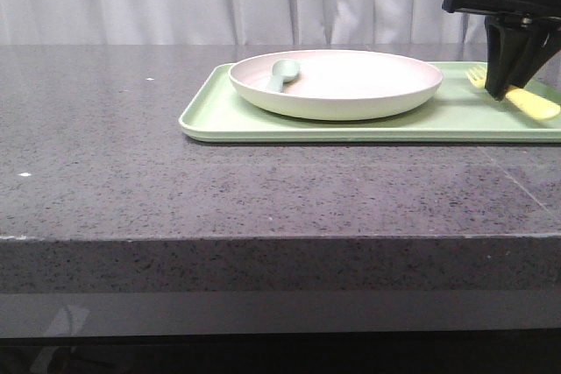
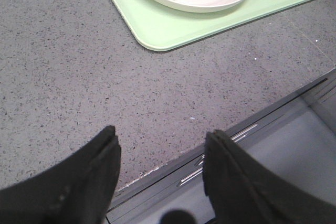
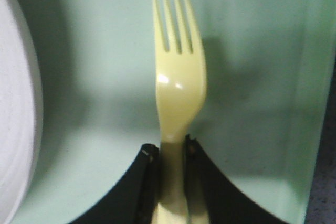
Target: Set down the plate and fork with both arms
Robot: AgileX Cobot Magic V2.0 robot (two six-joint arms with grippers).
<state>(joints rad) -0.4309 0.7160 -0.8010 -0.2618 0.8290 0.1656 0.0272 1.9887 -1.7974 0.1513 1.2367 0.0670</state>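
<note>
Yellow fork (image 3: 178,93) clamped in right tool (image 3: 172,153) over tray (image 1: 351,124) | left tool (image 2: 160,169) apart, empty | risk: thin handle slips, strikes plate (image 1: 337,83) beside tool.

A tray (image 1: 263,124) lies on the table (image 1: 131,172) toward two o'clock from its centre. On the tray rests the plate (image 1: 351,85), a spoon (image 1: 282,72) inside it at nine o'clock; the fork (image 1: 526,98) lies at the plate's three o'clock.

Bare counter (image 1: 131,146) left of tray (image 1: 263,124), plate (image 1: 337,85) crowding fork (image 1: 526,101), tray rim close opposite
</note>
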